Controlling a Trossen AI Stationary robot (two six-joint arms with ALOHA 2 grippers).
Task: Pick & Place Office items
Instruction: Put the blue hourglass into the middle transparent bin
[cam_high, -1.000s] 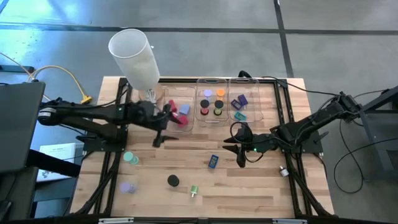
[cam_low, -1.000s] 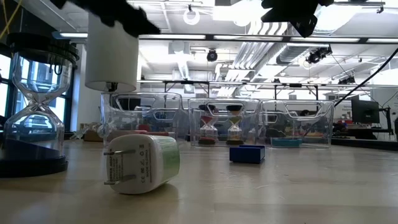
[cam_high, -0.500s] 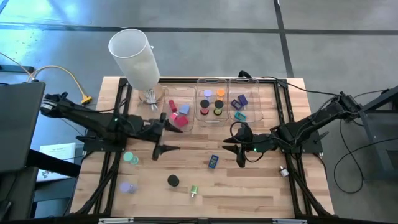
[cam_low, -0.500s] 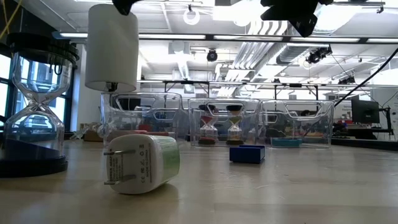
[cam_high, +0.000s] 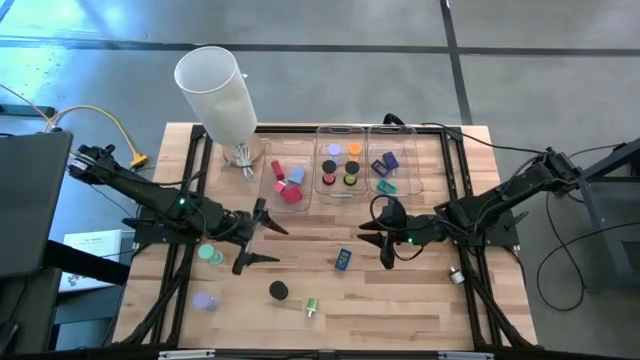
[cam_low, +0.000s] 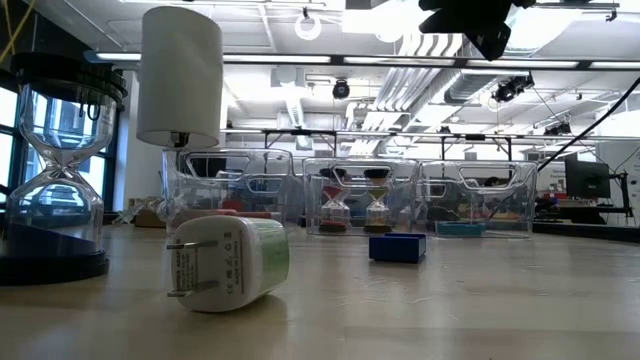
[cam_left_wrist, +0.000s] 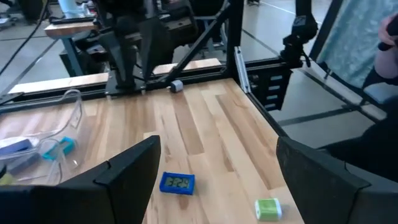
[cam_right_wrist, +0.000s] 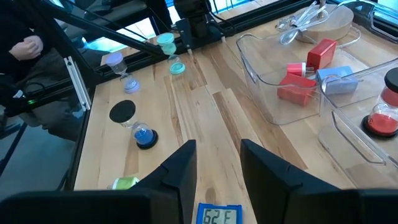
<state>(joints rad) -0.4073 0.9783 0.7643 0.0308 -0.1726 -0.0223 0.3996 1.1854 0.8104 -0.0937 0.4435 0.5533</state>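
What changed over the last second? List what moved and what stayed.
The left gripper pulled back from the left tray toward the table's front, still moving, open and empty, near the teal hourglass. The right gripper stayed mostly closed above the blue block. No item on the table or in the trays moved.

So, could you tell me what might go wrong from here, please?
1. The open left hand is empty above the table between the teal hourglass and the black-capped hourglass; both stand upright and could tip if a finger clips them.
2. The blue piece lies flat, so the mostly closed right hand above it may slide it if lowered.
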